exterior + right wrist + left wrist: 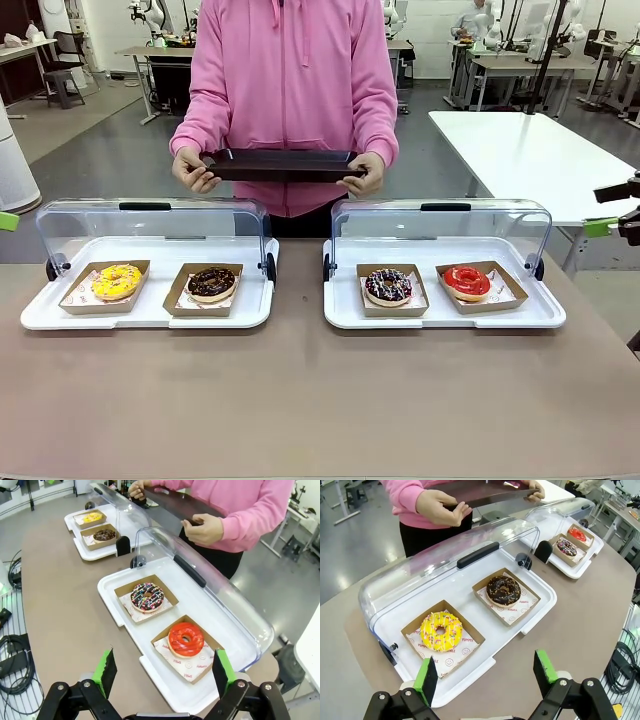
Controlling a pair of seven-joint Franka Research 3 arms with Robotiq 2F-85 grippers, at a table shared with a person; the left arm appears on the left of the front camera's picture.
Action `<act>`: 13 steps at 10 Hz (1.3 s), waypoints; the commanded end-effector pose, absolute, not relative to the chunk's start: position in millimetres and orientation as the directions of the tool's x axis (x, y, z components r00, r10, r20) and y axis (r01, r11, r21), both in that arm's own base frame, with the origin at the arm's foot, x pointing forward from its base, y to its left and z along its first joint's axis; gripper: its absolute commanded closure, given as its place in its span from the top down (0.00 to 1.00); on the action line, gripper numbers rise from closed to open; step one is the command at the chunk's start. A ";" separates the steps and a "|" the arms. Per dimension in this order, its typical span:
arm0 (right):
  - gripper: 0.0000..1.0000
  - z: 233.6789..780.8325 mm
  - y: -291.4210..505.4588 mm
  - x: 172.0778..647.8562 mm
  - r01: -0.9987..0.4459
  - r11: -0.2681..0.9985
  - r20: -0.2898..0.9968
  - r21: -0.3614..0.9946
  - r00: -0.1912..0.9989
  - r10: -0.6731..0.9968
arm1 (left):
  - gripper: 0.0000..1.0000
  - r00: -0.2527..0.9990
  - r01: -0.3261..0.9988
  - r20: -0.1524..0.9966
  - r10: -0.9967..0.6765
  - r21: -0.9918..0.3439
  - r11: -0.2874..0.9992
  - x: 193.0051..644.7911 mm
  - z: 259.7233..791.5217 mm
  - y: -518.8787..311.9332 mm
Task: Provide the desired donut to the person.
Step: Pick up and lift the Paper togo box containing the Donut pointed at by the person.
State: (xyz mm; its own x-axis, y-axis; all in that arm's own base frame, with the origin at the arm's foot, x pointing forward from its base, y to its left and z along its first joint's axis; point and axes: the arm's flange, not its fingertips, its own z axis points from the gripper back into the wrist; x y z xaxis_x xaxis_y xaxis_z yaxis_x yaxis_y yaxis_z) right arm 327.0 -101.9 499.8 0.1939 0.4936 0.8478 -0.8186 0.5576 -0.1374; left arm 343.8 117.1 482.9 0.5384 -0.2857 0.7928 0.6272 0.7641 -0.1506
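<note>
Donuts [212,284] in cases [150,322], person [290,80] gripping black tray [282,165] two-handed, left tool [485,656] and right tool [164,652] splayed, empty.

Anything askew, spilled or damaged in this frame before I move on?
Nothing stands out. The yellow donut, chocolate donut, sprinkled donut and red donut each sit whole in a cardboard tray; both clear lids stand open; the person holds the dark tray roughly level.

Yellow sprinkled donut [117,281] and chocolate-glazed donut [212,283]: left display case [40,318]. Dark sprinkled donut [388,286] and red-glazed donut [467,281]: right display case [545,318]. Each lies flat in its own brown card box [82,300]. Person [290,80]: pink hoodie, standing at the worktop's far side, holding a dark tray [283,165] level.
</note>
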 end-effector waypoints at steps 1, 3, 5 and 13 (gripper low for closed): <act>1.00 499.6 -103.6 326.9 -0.818 0.560 0.851 -0.133 0.195 0.488 | 1.00 0.534 0.628 0.797 -0.283 -0.150 0.763 343.2 484.3 117.7; 1.00 499.6 -103.6 326.9 -0.818 0.560 0.851 -0.133 0.195 0.488 | 1.00 0.534 0.628 0.797 -0.283 -0.150 0.763 343.2 484.3 117.7; 1.00 499.6 -103.6 326.9 -0.818 0.560 0.851 -0.133 0.195 0.488 | 1.00 0.534 0.628 0.797 -0.283 -0.150 0.763 343.2 484.3 117.7; 1.00 499.6 -103.6 326.9 -0.818 0.560 0.851 -0.133 0.195 0.488 | 1.00 0.534 0.628 0.797 -0.283 -0.150 0.763 343.2 484.3 117.7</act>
State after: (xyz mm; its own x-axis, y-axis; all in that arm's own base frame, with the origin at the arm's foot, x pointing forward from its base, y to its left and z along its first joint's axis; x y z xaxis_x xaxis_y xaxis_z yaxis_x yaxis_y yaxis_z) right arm 323.0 -103.4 501.8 0.2115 0.4991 0.8403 -0.8122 0.5680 -0.1329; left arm 342.1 114.7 485.6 0.5487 -0.2773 0.7887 0.6176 0.7703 -0.1588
